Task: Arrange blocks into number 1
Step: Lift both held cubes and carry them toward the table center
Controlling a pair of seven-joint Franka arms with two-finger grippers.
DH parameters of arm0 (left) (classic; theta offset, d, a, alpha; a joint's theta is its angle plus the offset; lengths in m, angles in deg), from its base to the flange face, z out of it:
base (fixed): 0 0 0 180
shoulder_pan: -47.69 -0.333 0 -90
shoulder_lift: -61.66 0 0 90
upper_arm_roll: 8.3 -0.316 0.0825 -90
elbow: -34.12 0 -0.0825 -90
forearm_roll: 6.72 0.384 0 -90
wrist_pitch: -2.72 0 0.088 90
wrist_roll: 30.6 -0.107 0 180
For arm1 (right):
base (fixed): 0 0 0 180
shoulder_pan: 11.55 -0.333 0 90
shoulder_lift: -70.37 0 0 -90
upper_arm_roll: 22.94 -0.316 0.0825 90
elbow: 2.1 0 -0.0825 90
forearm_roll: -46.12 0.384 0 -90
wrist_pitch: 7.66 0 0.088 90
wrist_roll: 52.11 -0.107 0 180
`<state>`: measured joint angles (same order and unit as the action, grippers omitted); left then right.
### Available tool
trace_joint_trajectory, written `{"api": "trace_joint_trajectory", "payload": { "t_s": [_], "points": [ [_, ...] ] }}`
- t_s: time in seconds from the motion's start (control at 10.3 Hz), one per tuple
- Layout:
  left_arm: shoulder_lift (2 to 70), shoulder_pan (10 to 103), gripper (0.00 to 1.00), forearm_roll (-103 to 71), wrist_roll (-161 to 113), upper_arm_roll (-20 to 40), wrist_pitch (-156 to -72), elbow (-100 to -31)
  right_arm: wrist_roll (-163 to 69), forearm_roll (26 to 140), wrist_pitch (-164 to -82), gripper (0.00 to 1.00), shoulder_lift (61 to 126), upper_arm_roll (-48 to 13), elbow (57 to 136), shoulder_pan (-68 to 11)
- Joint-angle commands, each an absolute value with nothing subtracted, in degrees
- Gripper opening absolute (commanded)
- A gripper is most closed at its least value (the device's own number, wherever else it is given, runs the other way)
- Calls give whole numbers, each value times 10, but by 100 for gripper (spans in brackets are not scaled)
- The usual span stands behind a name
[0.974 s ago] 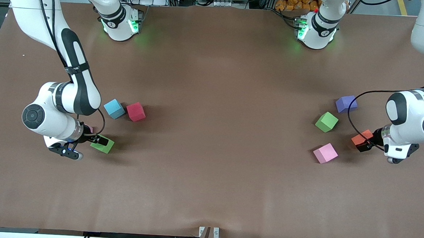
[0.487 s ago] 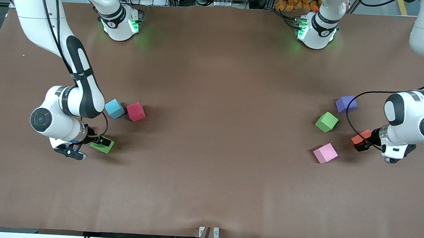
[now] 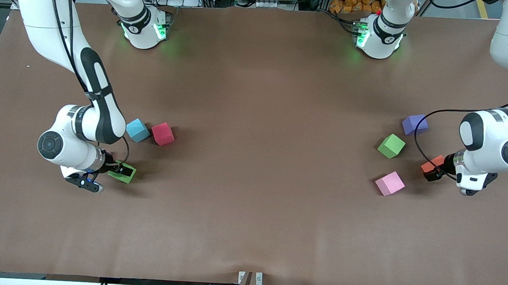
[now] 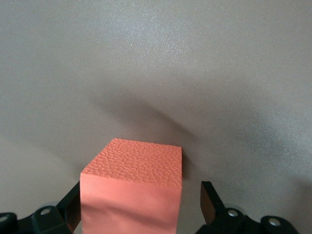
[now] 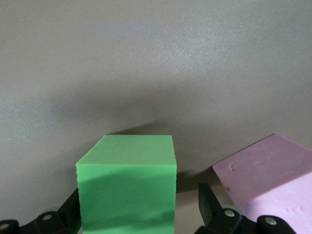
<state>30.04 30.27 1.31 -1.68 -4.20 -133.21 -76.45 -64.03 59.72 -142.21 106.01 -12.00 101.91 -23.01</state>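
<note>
No numeral had been formed: the matte foam blocks (image 3: 391,146) lay scattered in two groups at frame left and right. The right gripper (image 3: 119,170) straddled a green foam cube (image 3: 122,173), the left gripper (image 3: 433,171) an orange foam cube (image 3: 432,165), jaws wide, nothing gripped.

arms (image 3: 95,108): white shells | joints: black | cables: black, seemingly clipped

Plain brown table (image 3: 256,95); matte orange block (image 4: 136,190).
</note>
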Motion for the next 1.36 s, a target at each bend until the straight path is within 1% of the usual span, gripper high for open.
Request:
{"api": "trace_joint_trajectory", "payload": {
  "t_s": [0.0,0.1,0.29,0.68,0.88,1.17,1.27],
  "points": [
    [298,303,100,30,-14,-43,-1337,-762,-641,619,-1428,86,1068,-98,1013,-253],
    [298,304,100,30,-14,-43,-1337,-762,-641,619,-1426,77,1068,-97,1011,-254],
    [295,305,100,30,-13,-43,-1337,-761,-639,619,-1424,65,1067,-93,1009,-254],
    [290,303,100,30,-15,-43,-1339,-757,-633,619,-1422,66,1059,-78,1005,-273],
    [289,301,100,30,-16,-43,-1340,-757,-610,617,-1420,66,1031,-55,1006,-304],
    [287,303,100,30,-14,-42,-1340,-755,-602,612,-1412,66,982,-51,1006,-339],
    [287,303,100,30,-15,-42,-1340,-755,-603,612,-1400,66,969,-41,1004,-361]
  ]
}}
